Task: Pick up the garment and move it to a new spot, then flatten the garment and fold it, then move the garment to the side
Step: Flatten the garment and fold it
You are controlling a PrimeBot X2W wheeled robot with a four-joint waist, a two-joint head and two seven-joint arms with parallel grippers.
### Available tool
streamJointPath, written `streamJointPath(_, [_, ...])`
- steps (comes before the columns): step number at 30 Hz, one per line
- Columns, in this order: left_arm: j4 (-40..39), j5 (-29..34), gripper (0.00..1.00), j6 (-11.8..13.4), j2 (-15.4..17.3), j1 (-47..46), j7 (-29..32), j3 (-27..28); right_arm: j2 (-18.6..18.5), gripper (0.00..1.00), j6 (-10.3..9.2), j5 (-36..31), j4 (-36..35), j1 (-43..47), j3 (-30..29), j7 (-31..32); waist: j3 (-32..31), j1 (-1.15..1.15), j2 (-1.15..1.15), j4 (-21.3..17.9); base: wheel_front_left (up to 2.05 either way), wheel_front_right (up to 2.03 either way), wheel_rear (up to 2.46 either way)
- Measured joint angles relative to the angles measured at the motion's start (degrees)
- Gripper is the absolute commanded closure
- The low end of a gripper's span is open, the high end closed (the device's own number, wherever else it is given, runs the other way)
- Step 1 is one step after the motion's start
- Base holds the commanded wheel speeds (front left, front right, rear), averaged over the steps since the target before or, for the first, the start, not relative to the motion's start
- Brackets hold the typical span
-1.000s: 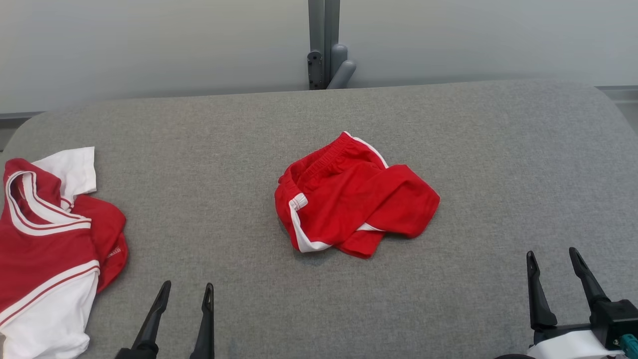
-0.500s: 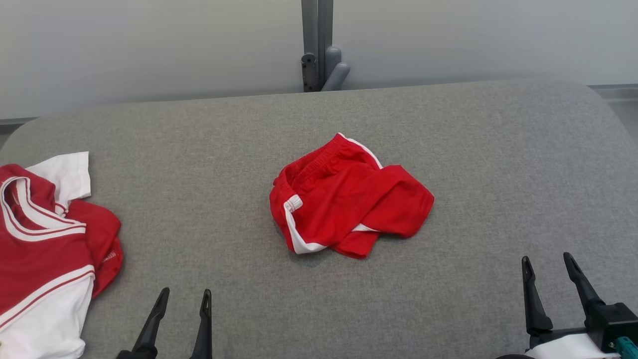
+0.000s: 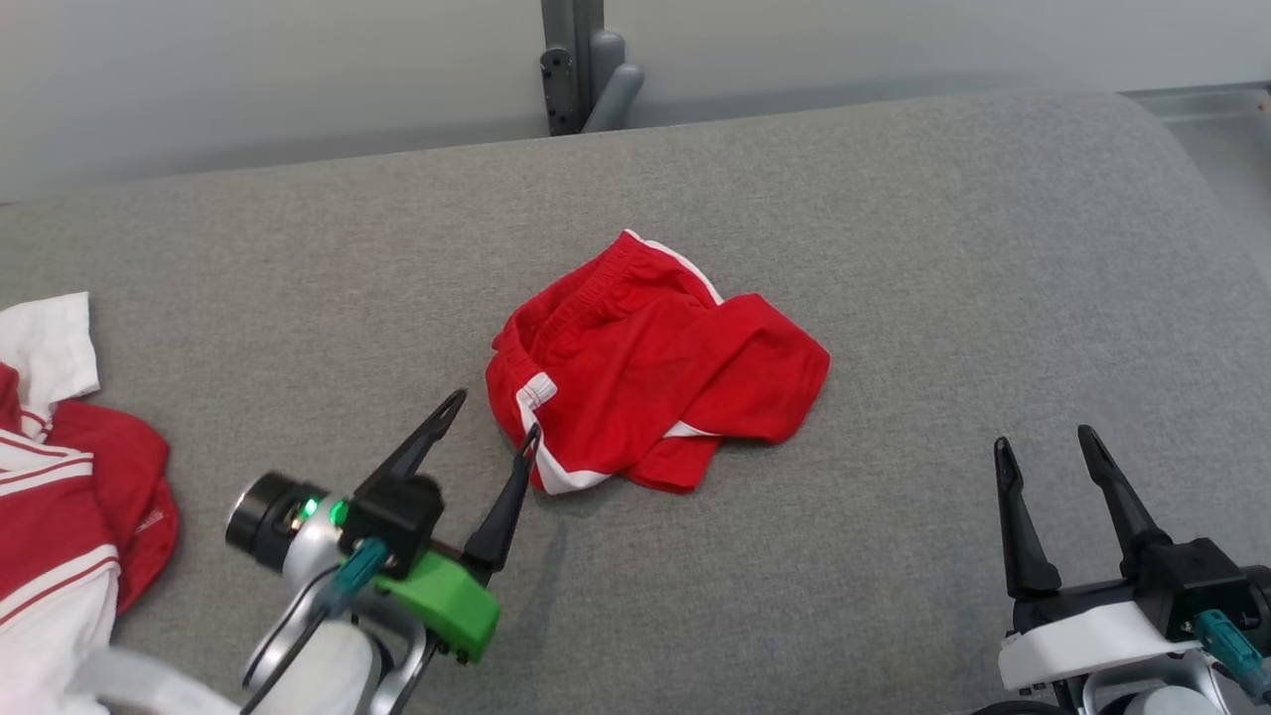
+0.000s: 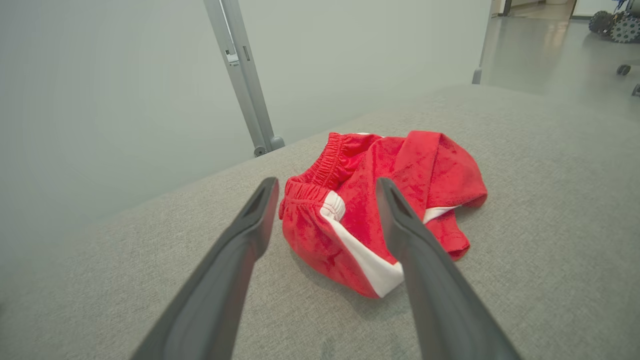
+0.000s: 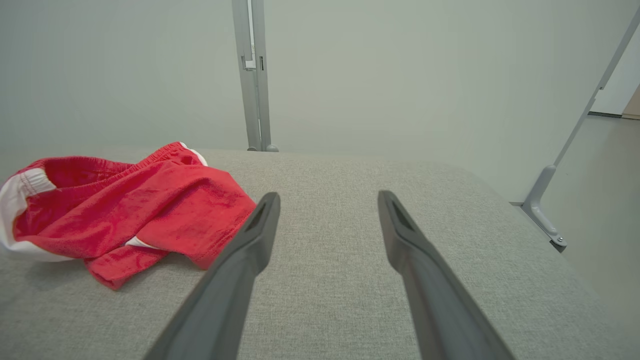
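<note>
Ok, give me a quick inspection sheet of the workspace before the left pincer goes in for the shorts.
Surface: grey fabric-covered table, flat, no stains seen.
Job's things: red shorts with white trim, crumpled in a heap mid-table, not yet flattened.
Clutter: red and white jersey bunched at the table's left edge.
Pincers: left pincer open, pointing at the shorts' white-striped edge, nothing held; right pincer open, low on the right, apart from the shorts.
Cables: left wrist cable and right wrist cable, teal-plugged, both clear of the cloth.
Surroundings: pale wall panels, grey post behind the table, bare floor beyond.
</note>
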Motion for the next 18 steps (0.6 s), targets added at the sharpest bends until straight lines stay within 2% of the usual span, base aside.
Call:
streamJointPath(3, [1.22, -2.53, 0.00, 0.00, 4.87, -10.09, 9.06, -8.92, 0.55, 0.00, 0.00, 0.80, 0.14, -0.06, 0.09, 0.00, 1.43, 0.00, 0.00, -1.24, 0.00, 0.00, 0.00])
streamJointPath(6, [2.58, -6.26, 0.00, -0.09, 8.29, -19.86, 19.08, -18.80, 0.74, 0.00, -0.01, 1.31, 0.68, -0.10, 0.59, 0.00, 2.86, 0.00, 0.00, -2.18, 0.00, 0.00, 0.00])
streamJointPath(9, [4.23, -9.93, 0.00, -0.10, 11.13, -29.56, 26.51, -28.53, 0.87, 0.00, 0.00, 1.68, 0.91, -1.28, 1.19, 0.00, 4.34, 0.00, 0.00, -2.96, 0.00, 0.00, 0.00])
streamJointPath(14, [7.88, -17.48, 0.00, -0.16, 12.68, -40.86, 34.57, -41.23, 0.92, 0.00, 0.00, 3.53, 0.94, -2.17, 2.07, 0.00, 6.42, 0.00, 0.00, -4.38, 0.00, 0.00, 0.00])
streamJointPath(18, [11.55, -23.56, 0.00, -0.16, 15.73, -45.48, 37.97, -46.87, 0.97, 0.00, 0.00, 3.60, 1.31, -2.88, 3.08, 0.00, 7.36, 0.00, 0.00, -5.83, 0.00, 0.00, 0.00])
